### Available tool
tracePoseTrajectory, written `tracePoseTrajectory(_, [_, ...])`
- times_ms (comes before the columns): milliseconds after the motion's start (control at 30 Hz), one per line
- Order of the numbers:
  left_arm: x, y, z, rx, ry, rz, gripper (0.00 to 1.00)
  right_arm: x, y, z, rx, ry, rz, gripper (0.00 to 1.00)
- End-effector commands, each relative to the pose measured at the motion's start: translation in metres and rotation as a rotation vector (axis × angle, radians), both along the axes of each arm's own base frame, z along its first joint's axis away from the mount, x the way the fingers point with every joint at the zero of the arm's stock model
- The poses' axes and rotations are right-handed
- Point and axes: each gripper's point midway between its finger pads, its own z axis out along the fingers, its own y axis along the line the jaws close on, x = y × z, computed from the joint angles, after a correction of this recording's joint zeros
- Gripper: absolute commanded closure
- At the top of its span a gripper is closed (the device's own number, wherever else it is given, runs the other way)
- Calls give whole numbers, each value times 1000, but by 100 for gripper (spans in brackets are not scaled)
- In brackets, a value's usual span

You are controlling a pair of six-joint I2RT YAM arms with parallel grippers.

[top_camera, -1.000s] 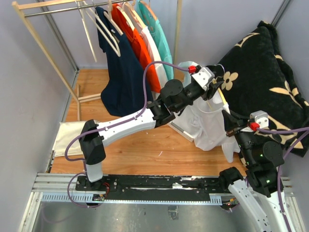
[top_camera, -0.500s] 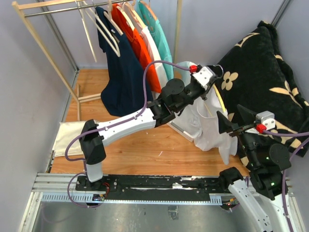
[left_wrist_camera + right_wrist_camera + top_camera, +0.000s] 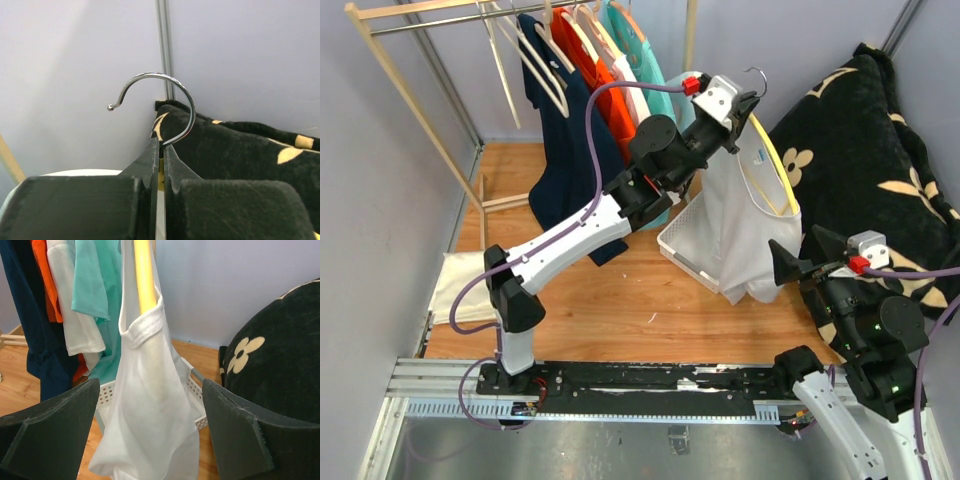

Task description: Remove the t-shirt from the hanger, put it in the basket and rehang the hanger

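Left claw clenched on hanger hook, shirt dangling off it above basket. Right claw spread wide, empty, beside basket. Tip: pinch low hem, tug down slow so collar slips off.

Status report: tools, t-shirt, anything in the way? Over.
Left tool shut on hanger. Right tool open, facing t-shirt, not touching; t-shirt on hanger. Basket just behind it.

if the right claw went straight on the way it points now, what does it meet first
Most likely the white t-shirt, hanging from the yellow hanger dead ahead of the right claw and its open jaws; how far off is unclear.
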Motion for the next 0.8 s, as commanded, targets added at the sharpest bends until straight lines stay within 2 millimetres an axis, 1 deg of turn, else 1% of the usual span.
tracePoseTrajectory(0, [1,0,15,-13,-33,9,100,-9,-2,-4,-2,11,8,17])
tracePoseTrajectory(233, [10,11,25,-32,-29,38,100,-8,-5,-22,-6,59,-10,21])
tracePoseTrajectory(433, [15,27,38,-62,-19,50,100,-8,-8,-36,11,77,-31,31])
tracePoseTrajectory(567, [14,36,45,-82,-14,47,100,-7,-12,-39,20,78,-52,44])
tracePoseTrajectory(667, [10,39,49,-96,-12,29,99,-4,-13,-40,24,76,-63,53])
tracePoseTrajectory(767, [6,41,53,-109,-14,15,100,-1,-12,-39,35,75,-63,66])
